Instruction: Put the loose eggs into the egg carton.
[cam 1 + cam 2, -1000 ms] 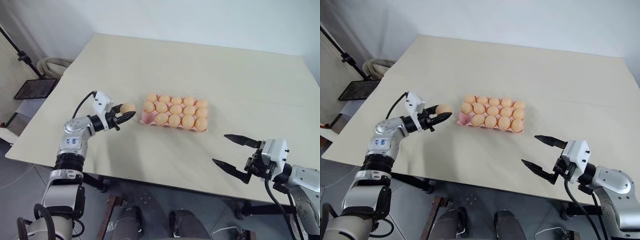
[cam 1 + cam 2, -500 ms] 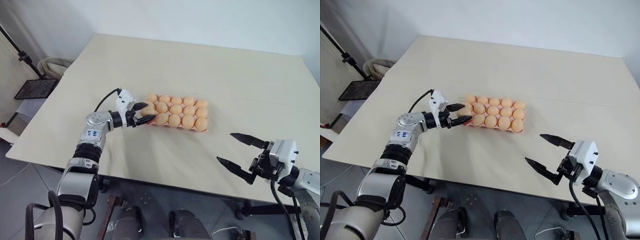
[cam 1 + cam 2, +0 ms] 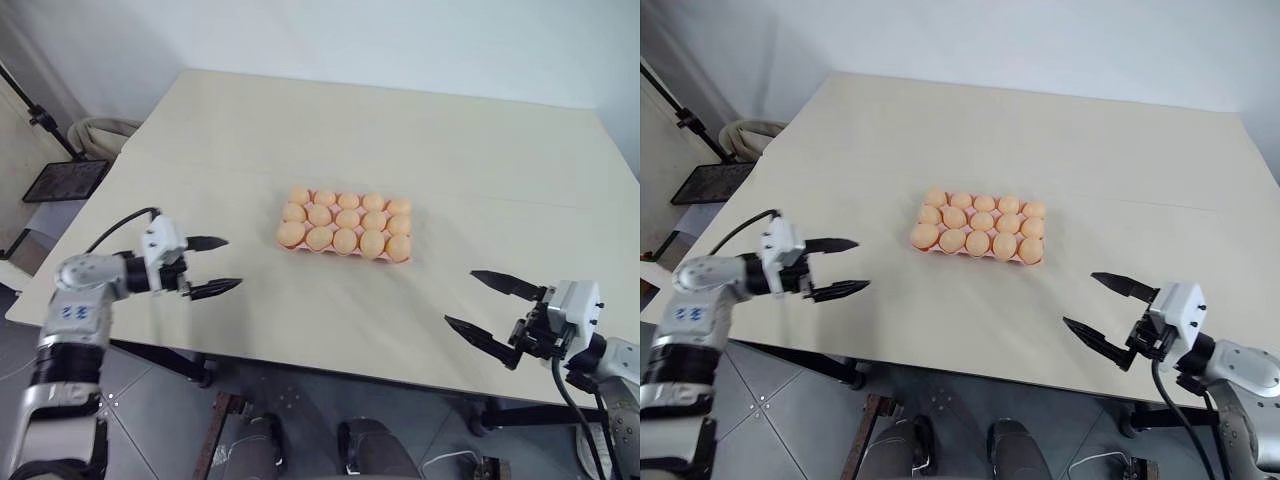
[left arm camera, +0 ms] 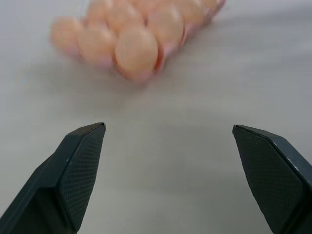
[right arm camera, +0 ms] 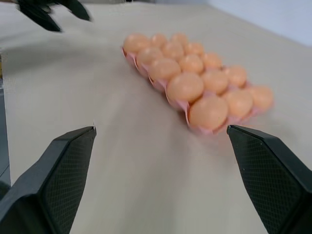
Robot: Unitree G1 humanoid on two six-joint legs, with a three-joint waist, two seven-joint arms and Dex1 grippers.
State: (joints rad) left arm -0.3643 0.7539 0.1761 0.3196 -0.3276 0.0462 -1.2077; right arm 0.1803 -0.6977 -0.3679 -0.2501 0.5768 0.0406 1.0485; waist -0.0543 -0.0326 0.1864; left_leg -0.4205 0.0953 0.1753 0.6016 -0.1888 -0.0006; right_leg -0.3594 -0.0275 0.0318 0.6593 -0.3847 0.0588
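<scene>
The left gripper [image 3: 218, 266] hangs over the table [image 3: 470, 150] near its left edge and front left corner, its two black fingers spread wide apart with nothing between them and nothing touching them; in the left wrist view the bare tabletop shows between the two fingertips [image 4: 83, 146]. The fingers point toward the egg carton [image 3: 345, 227], which lies well apart from them. The right gripper [image 3: 485, 304] hangs at the front edge of the table toward the right corner, likewise spread wide and holding nothing, its fingers pointing toward the carton from the other side and also well apart from it. The pink carton sits flat around the middle of the table, a little toward the front, with its long sides running along the front edge. Every one of its three rows of five cups has a pale orange egg [image 3: 291, 233] in it, so the tray is full. The egg in the front left corner cup sits nearest the left gripper.
</scene>
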